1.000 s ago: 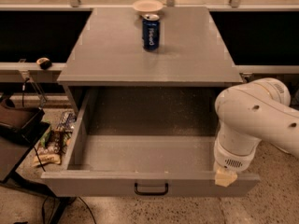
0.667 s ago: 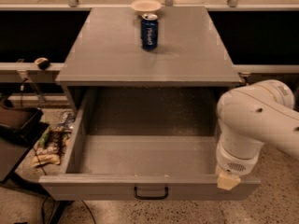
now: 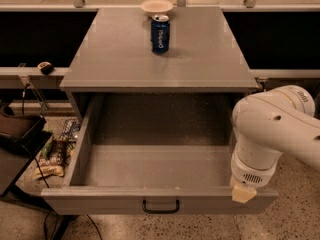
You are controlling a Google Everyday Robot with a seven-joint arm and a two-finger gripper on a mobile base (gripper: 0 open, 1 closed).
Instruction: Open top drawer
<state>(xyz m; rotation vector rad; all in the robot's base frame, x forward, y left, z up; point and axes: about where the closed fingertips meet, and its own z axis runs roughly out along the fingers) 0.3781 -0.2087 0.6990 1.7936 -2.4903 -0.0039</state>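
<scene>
One wide-open grey top drawer [image 3: 155,166], pincer [image 3: 245,194] at its front-right corner.

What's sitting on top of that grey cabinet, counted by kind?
Blue soda can: 1
Cream bowl: 1
Total: 2
The gripper is over the front right corner of the open top drawer.

Premises: robotics test lab.
Speckled hard floor [image 3: 295,221], loose colourful snack packets [image 3: 56,151]; gripper [image 3: 244,194] at wide grey top drawer [image 3: 100,204] front right corner.
</scene>
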